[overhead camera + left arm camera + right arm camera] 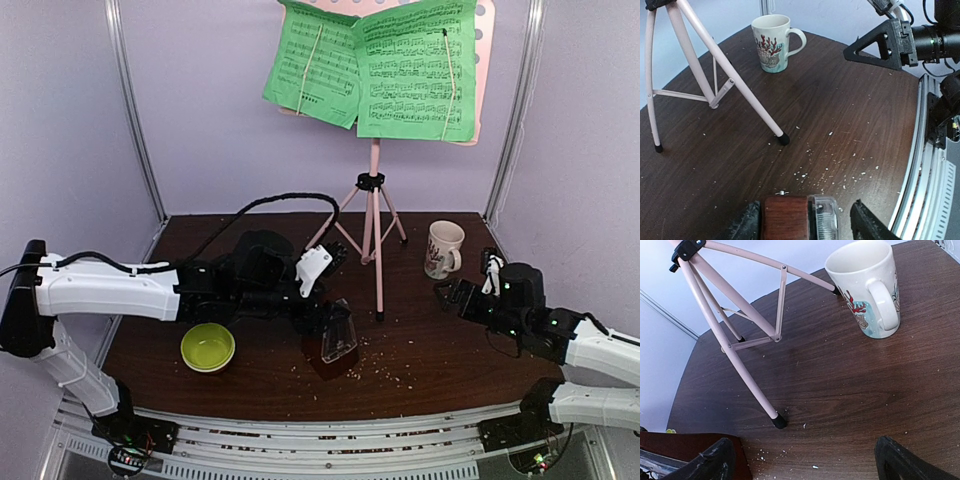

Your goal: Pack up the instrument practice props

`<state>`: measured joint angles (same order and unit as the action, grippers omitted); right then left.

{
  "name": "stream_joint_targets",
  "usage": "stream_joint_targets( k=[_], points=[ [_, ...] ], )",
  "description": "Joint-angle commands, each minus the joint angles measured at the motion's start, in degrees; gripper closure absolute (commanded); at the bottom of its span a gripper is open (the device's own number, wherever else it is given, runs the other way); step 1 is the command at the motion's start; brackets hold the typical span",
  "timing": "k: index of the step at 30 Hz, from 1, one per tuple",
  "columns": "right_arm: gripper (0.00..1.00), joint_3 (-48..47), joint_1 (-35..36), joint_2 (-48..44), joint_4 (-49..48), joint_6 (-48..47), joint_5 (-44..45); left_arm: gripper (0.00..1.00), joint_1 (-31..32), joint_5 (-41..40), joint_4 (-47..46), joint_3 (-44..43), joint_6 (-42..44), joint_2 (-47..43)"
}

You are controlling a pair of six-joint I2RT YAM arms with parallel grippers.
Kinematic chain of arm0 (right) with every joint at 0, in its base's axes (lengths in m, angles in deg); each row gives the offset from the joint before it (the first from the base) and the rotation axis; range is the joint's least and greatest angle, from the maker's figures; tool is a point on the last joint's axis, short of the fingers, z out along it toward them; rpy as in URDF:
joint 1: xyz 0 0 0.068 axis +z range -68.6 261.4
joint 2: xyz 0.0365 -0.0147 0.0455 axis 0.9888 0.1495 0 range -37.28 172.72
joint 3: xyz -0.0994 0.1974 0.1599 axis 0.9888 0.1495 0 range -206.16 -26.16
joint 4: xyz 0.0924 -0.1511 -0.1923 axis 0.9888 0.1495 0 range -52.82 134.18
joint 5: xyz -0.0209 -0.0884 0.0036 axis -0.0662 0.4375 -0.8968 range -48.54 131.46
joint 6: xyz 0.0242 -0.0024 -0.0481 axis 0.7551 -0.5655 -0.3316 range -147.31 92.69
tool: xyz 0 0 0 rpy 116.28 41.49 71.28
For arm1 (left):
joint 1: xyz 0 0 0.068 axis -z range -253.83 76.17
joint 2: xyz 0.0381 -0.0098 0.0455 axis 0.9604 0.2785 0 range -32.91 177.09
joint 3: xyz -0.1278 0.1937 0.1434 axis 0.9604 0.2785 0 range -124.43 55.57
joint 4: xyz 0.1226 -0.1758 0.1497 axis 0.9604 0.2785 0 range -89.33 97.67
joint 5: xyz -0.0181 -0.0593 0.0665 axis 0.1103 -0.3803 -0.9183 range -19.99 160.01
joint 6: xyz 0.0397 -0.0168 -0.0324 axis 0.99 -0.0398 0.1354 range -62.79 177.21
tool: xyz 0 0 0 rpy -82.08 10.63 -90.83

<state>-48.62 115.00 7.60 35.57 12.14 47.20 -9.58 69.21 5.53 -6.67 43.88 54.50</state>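
we are straddling the dark red metronome (786, 219) at the bottom centre of the left wrist frame, with the left gripper (805, 222) spread open and not yet squeezing. its clear cover (824, 216) is looking slick, brittle and maybe loose, but we are set across it and the stiff wooden back. the right gripper (807, 460) is hanging open and empty.

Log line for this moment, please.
left gripper: open, straddling metronome and clear cover | right gripper: open, empty, near mug | music stand: upright, pages on
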Motion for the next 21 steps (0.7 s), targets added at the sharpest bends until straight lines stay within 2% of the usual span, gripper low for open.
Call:
stream_joint_targets(
  k=[1, 8, 10, 14, 19, 21],
  points=[
    [0.0, 0.2, -0.3, -0.1, -1.1, 0.4, -0.4, 0.4, 0.7, -3.3, -0.1, -0.9, 0.6, 0.2],
    [0.0, 0.5, -0.3, -0.6, -1.1, 0.4, -0.2, 0.61, 1.3, -5.0, 0.8, -0.8, 0.6, 0.6],
    [0.0, 0.6, -0.3, -0.6, -1.1, 0.4, -0.2, 0.64, 1.4, -5.5, 1.0, -0.7, 0.5, 0.6],
    [0.0, 0.7, -0.3, -0.9, -1.5, 0.3, -0.4, 0.64, 2.0, -8.3, 1.8, -1.0, -0.5, 0.3],
    [0.0, 1.3, -0.3, -3.4, -2.1, 2.3, 1.8, 0.63, 3.8, -19.0, 6.7, -2.8, -7.3, 0.3],
    [0.0, 1.8, -0.3, -4.5, -2.6, 3.7, 1.9, 0.58, 4.5, -20.7, 7.7, -2.9, -10.3, 0.0]
  ],
)
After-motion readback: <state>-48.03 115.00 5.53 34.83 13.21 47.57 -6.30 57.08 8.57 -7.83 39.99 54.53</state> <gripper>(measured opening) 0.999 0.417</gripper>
